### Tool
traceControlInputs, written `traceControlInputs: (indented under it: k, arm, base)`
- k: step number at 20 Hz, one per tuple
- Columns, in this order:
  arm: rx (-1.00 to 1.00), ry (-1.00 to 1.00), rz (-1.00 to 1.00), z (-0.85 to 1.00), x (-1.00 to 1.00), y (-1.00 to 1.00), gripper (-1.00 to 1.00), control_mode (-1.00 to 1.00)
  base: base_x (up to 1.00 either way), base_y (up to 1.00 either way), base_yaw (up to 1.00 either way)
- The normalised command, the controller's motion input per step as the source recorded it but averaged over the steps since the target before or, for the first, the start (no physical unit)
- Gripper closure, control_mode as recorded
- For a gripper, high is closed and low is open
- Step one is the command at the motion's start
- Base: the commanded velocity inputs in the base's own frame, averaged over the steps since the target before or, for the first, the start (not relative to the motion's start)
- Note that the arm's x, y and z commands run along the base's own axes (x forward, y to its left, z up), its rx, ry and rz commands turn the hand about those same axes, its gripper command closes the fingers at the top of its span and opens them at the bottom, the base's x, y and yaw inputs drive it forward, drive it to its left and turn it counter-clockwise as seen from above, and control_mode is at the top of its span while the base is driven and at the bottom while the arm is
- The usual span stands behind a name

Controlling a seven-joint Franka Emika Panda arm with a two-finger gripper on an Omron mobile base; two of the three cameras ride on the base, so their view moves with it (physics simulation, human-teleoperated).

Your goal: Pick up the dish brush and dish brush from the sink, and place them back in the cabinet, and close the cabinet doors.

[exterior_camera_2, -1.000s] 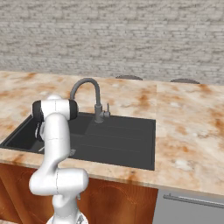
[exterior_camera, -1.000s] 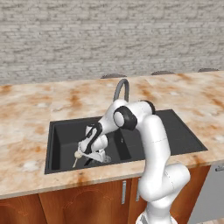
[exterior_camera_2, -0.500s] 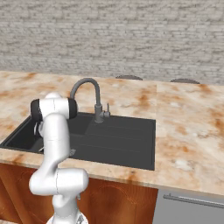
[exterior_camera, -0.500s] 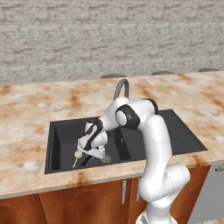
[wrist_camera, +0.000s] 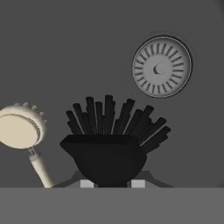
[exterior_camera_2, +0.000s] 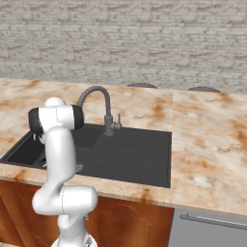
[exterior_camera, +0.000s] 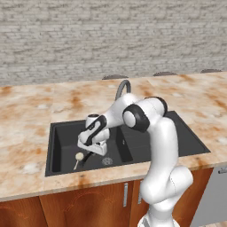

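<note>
My gripper (exterior_camera: 90, 152) reaches down into the left part of the dark sink (exterior_camera: 57, 133), just above its floor. In the hand view the gripper (wrist_camera: 112, 183) is shut on the stubby black dish brush (wrist_camera: 107, 146), whose bristles fan away from the hand. The other dish brush (wrist_camera: 19, 130), with a cream round head and thin tan handle, lies on the basin floor right beside it. From the left base view that cream dish brush (exterior_camera: 78, 157) sits just left of the hand. The cabinet and the cabinet doors are out of view.
A round metal drain (wrist_camera: 162, 67) lies in the basin floor beyond the black bristles. The grey gooseneck tap (exterior_camera_2: 95, 92) rises behind the sink at its middle. Marbled countertop (exterior_camera: 31, 111) surrounds the basin, with a brick wall behind and wooden cupboards (exterior_camera: 88, 204) below.
The jaws have narrowed onto the black dish brush. The arm has raised the hand, and the cream dish brush lies where it was.
</note>
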Motion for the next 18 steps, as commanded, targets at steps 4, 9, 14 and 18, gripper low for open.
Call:
traceControlInputs:
  k: [4,9,14,18]
  arm:
    - [0.0,0.0,0.05,0.59,-0.32,0.0,1.0,-1.0]
    - [0.0,0.0,0.12,0.49,-0.47,-0.06,1.0,-1.0]
    - [0.0,0.0,0.14,0.48,-0.46,-0.29,1.0,-1.0]
    - [0.0,0.0,0.15,0.49,-0.48,-0.33,1.0,-1.0]
  base:
    - [0.0,0.0,0.0]
    - [0.0,0.0,0.0]
    - [0.0,0.0,0.0]
    - [0.0,0.0,0.0]
